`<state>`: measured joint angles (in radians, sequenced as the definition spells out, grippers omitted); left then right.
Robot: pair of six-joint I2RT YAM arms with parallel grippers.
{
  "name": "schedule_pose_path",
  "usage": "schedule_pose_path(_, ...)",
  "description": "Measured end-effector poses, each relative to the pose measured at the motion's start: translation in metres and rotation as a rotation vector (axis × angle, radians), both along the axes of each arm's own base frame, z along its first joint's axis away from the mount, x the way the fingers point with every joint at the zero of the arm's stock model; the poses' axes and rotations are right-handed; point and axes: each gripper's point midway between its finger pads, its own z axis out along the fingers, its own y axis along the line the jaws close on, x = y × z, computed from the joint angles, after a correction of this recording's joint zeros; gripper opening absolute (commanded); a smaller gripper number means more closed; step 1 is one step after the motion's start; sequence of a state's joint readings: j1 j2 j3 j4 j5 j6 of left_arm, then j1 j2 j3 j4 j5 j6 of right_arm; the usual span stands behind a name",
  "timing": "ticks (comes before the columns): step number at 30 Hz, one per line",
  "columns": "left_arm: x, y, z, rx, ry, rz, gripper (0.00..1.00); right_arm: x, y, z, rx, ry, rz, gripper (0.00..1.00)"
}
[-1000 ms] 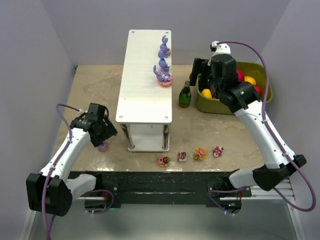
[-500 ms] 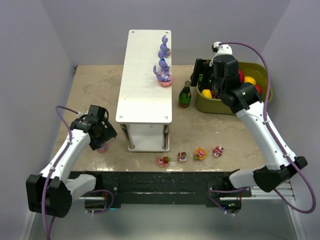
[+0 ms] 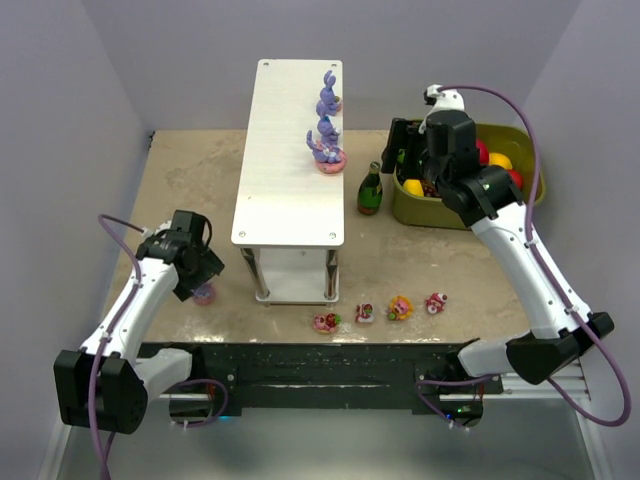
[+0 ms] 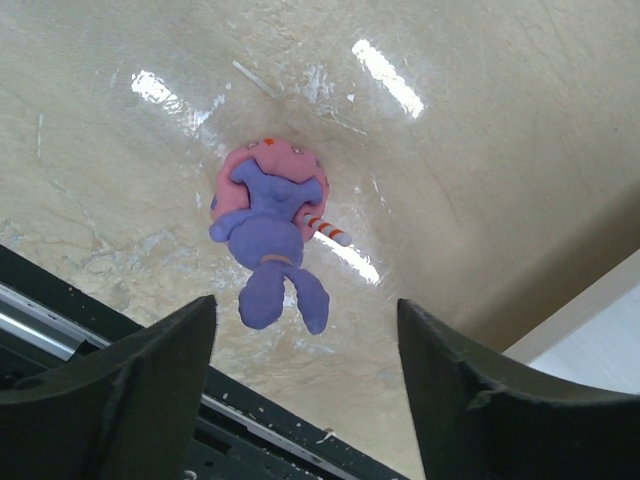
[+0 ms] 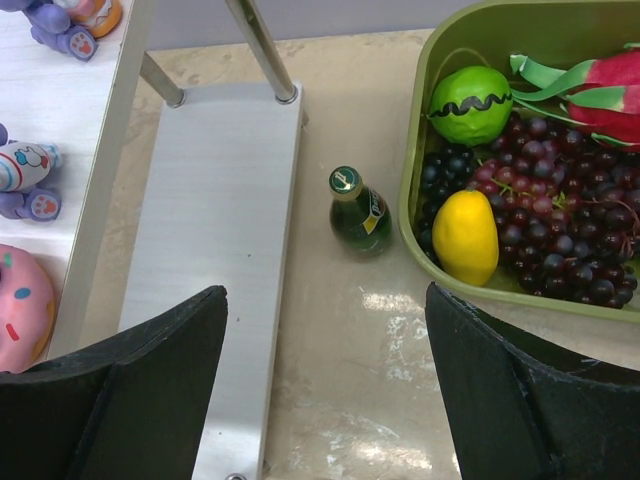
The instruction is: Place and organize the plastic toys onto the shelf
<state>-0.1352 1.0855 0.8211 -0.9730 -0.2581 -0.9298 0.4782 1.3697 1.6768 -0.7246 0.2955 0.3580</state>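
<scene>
The shelf [image 3: 285, 150] stands mid-table with three purple bunnies [image 3: 327, 98] [image 3: 326, 145] on its top board, the nearest on a pink base. A fourth purple bunny on a pink base [image 3: 205, 293] stands on the table left of the shelf. It shows in the left wrist view [image 4: 272, 240]. My left gripper [image 3: 198, 272] [image 4: 305, 305] is open above it, not touching it. Several small pink, red and yellow toys [image 3: 365, 313] lie in a row near the front edge. My right gripper [image 3: 402, 150] [image 5: 325, 292] is open and empty, high between shelf and bin.
A dark green bottle [image 3: 370, 190] [image 5: 358, 210] stands right of the shelf. An olive-green bin [image 3: 530, 195] [image 5: 412, 235] with fruits sits at the back right. The shelf's lower tier [image 5: 220, 250] and thin legs show in the right wrist view.
My left gripper has shifted a little to the left over the bunny on the table. My right gripper has moved slightly right, then held still.
</scene>
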Motion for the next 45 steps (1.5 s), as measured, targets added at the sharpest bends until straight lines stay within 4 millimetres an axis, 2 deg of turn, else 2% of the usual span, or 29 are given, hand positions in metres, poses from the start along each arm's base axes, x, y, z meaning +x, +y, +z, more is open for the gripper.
schedule_pose_path(3, 0.003, 0.003, -0.001, -0.006, -0.004, 0.02, 0.57, 0.0, -0.001, 0.0, -0.002, -0.001, -0.001, 0.83)
schedule_pose_path(9, 0.002, -0.003, -0.01, -0.043, 0.012, 0.013, 0.52, 0.001, -0.001, 0.001, -0.001, -0.007, -0.001, 0.83)
schedule_pose_path(11, -0.001, -0.005, -0.012, -0.052, 0.021, 0.011, 0.47, 0.001, -0.001, 0.002, -0.003, -0.008, -0.002, 0.83)
schedule_pose_path(18, 0.001, -0.009, -0.012, -0.078, 0.013, 0.016, 0.1, 0.004, -0.003, 0.002, -0.005, -0.016, -0.008, 0.83)
schedule_pose_path(21, -0.001, -0.009, -0.012, -0.079, 0.018, 0.02, 0.01, 0.004, -0.003, -0.001, -0.007, -0.013, -0.01, 0.83)
schedule_pose_path(26, 0.001, -0.006, -0.005, -0.062, 0.011, 0.011, 0.0, 0.005, -0.003, -0.001, -0.007, -0.015, -0.012, 0.83)
schedule_pose_path(35, 0.035, -0.004, 0.051, -0.035, -0.132, -0.038, 0.0, 0.007, -0.003, 0.001, -0.005, -0.025, -0.014, 0.83)
schedule_pose_path(38, 0.043, -0.002, 0.066, -0.015, -0.17, -0.054, 0.26, 0.007, -0.004, 0.001, -0.007, -0.027, -0.013, 0.83)
schedule_pose_path(39, 0.044, 0.0, 0.069, -0.005, -0.176, -0.056, 0.45, 0.008, -0.004, 0.001, -0.008, -0.028, -0.014, 0.83)
schedule_pose_path(41, 0.043, 0.002, 0.068, 0.011, -0.17, -0.066, 0.59, 0.008, -0.004, 0.001, -0.008, -0.028, -0.014, 0.83)
schedule_pose_path(42, 0.042, 0.003, 0.066, 0.016, -0.165, -0.065, 0.7, 0.008, -0.004, 0.001, -0.008, -0.028, -0.014, 0.83)
schedule_pose_path(45, 0.04, 0.005, 0.055, 0.029, -0.13, -0.062, 0.82, 0.008, -0.005, 0.002, -0.008, -0.028, -0.015, 0.83)
